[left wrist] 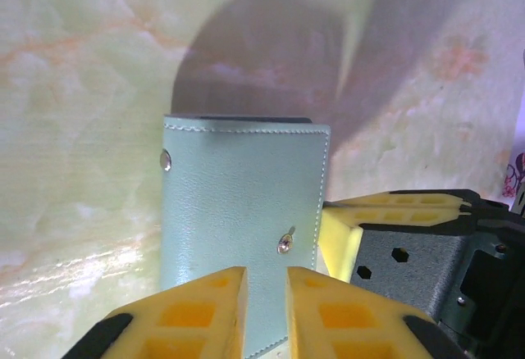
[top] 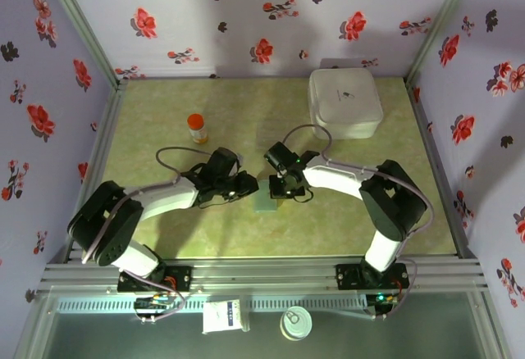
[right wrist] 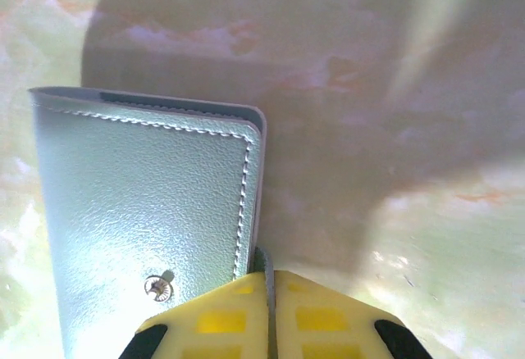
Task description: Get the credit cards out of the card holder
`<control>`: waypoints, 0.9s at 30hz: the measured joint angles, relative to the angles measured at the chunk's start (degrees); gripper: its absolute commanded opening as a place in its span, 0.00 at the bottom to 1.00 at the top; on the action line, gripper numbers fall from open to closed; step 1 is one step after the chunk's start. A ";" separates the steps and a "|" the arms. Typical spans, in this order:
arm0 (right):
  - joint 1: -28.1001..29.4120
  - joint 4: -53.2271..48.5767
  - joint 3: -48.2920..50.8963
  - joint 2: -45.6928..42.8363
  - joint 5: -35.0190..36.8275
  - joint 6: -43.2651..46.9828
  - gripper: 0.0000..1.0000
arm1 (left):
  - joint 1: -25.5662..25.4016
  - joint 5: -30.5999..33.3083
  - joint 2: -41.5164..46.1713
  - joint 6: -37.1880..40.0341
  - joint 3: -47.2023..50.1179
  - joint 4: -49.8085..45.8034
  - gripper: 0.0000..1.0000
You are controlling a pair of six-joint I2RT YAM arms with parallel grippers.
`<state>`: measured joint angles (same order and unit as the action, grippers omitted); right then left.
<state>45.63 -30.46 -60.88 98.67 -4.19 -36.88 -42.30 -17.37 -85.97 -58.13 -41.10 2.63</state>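
You've got the card holder [top: 264, 204] flat on the table [top: 164, 228], about mid-table, between the two grippers. From above, the left gripper [top: 248, 187] sits at its 10 o'clock and the right gripper [top: 281, 191] at its 2 o'clock, both right on it.

Left wrist view: the holder [left wrist: 238, 203] is folded closed, pale green outer face up, two metal snaps showing. The left gripper [left wrist: 264, 314] is at its 6 o'clock edge, over the face. Its yellow fingers are parted by a narrow slit, with the holder's face visible through it. I can't tell if they press on it.

One finger [left wrist: 338, 240] of the right gripper touches the holder's 3 o'clock edge.

Right wrist view: the right gripper [right wrist: 269, 314] is at the 3 o'clock edge of the holder [right wrist: 139, 203], jaws pinched together on a thin grey edge that runs on from the holder's stitched side.

The white box [top: 344, 102] is at 1 o'clock and the orange bottle [top: 197, 127] at 10 o'clock, both well clear.
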 measured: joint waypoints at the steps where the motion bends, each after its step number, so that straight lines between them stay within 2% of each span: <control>1: 0.00 -1.20 -0.74 -0.37 0.33 0.57 0.02 | 0.15 0.31 0.85 0.13 0.00 -0.42 0.21; 13: 0.00 -10.29 -6.21 -3.76 3.13 3.50 0.02 | 2.47 2.29 4.50 3.06 0.00 -5.09 0.23; 27: 1.62 -13.55 -10.84 -4.13 3.65 4.50 0.03 | 3.28 3.02 6.25 5.22 0.00 -7.89 0.24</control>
<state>47.24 -44.01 -71.72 94.54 -0.54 -32.38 -39.03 -14.35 -79.72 -52.90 -41.10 -5.26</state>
